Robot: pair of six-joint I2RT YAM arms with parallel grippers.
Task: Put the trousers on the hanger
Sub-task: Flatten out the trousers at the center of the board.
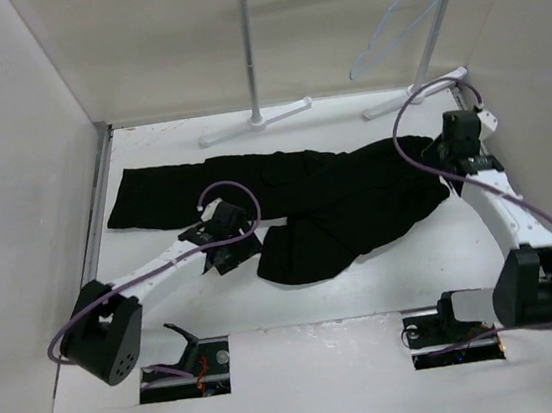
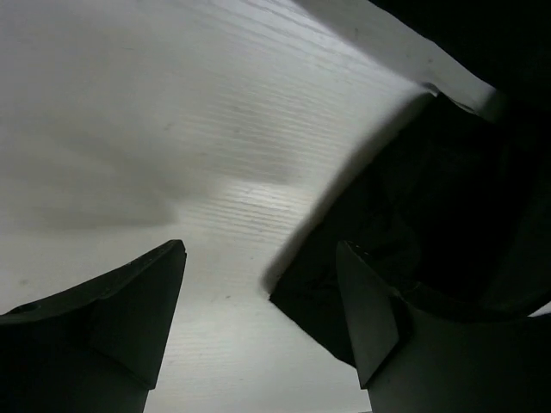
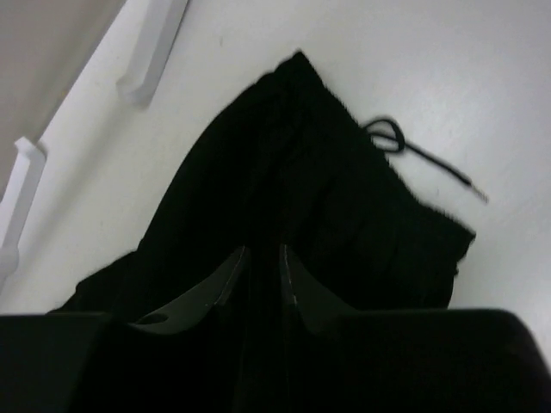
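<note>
You find the thin pale lavender-white wire hanger [image 1: 397,25] hooked on the top rail of the white clothes rack [image 1: 251,58] at the far side, carrying nothing. The black cloth trousers [image 1: 337,209] lie spread and crumpled across the white table [image 1: 319,307], well apart from that hanger.

Your left claw [image 1: 233,247] sits low at the near edge of the trousers. Its jaws are spread wide: one finger is over bare table, the other over the cloth edge, and nothing is gripped.

Your right claw [image 3: 260,258] is at the right end of the garment, near a thin black drawstring [image 3: 422,155]. Its jaws are almost together, gripping nothing above the trousers.
</note>
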